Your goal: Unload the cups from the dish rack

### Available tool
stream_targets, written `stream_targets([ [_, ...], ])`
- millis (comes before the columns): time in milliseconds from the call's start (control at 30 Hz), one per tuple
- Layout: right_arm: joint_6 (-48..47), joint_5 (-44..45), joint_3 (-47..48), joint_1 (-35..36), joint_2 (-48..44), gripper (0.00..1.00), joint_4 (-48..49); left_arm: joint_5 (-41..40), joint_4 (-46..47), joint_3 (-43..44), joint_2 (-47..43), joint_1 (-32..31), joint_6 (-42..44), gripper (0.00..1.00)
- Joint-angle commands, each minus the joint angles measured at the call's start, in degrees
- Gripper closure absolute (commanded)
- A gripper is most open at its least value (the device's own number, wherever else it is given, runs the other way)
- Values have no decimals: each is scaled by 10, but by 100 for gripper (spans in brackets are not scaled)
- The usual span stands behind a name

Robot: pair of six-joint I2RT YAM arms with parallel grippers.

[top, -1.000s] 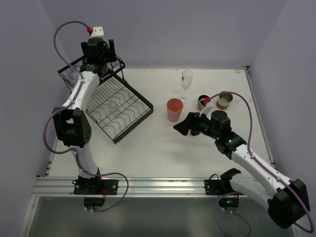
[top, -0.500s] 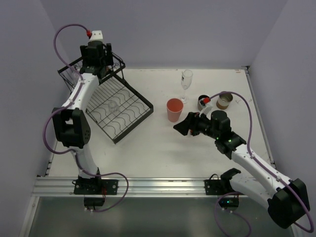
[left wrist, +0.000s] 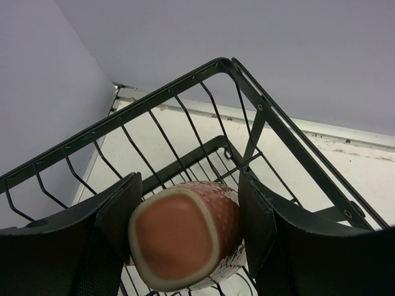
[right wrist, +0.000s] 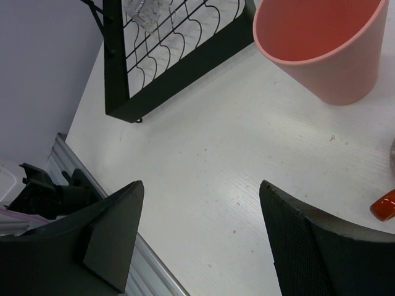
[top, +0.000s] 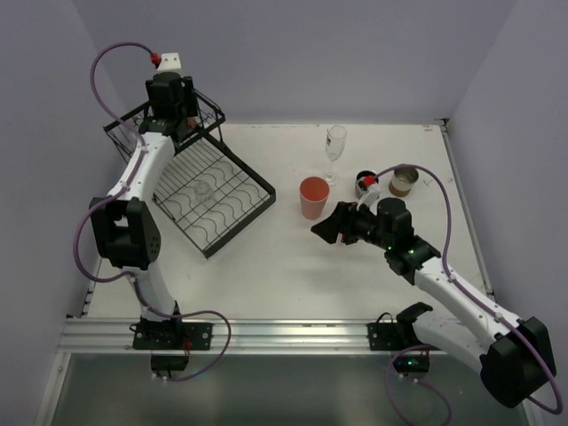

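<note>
Right side first, nearest me. Right gripper (right wrist: 216, 246) hangs low over the bare table (top: 266, 284), jaws spread wide, nothing between them. It has not moved over the last second. Just beyond its fingers the tumbler (top: 312, 197) stands upright on the table, mouth up, clear of the rack (top: 235, 209).

Further back on the right, the silvery cup (top: 366, 185) and the brown cup (top: 404, 183) stand side by side, near each other but apart. Left of them the stemmed glass (top: 335, 142) is upright, some way from the back wall. All four sit where they were a second ago.

Left side. The rack lies at an angle on the table. One clear glass (top: 204, 189) is on its flat tray; I cannot tell whether it stands or lies.

Far left corner: the left gripper (left wrist: 188, 191) is down inside the basket (left wrist: 185, 80). Since a second ago the wrist has shifted a little, its cable loop has swung left, and the jaws have come in from wide. The fingers (left wrist: 117, 222) now flank the mug (left wrist: 185, 240), which shows its base to the wrist camera. No gap shows on either side, so I read it as gripped. The mug is still within the basket wires.
</note>
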Motion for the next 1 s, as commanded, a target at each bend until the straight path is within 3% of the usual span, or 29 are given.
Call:
stream_targets([
  [0, -6, -9, 14, 4, 1, 22, 20, 6, 26, 30, -64, 2, -12, 55],
  [367, 8, -18, 34, 12, -12, 22, 25, -24, 37, 19, -124, 2, -12, 60],
  [567, 43, -28, 49, 19, -28, 22, 52, 16, 18, 25, -165, 2, -51, 60],
  [733, 129, -55, 66, 19, -23, 22, 116, 111, -12, 15, -215, 2, -133, 62],
  [833, 219, -69, 58, 25, -7, 22, 248, 186, -9, -19, -252, 2, -188, 63],
  [967, 289, -82, 79, 39, 28, 22, 343, 303, 15, -85, -301, 2, -266, 63],
])
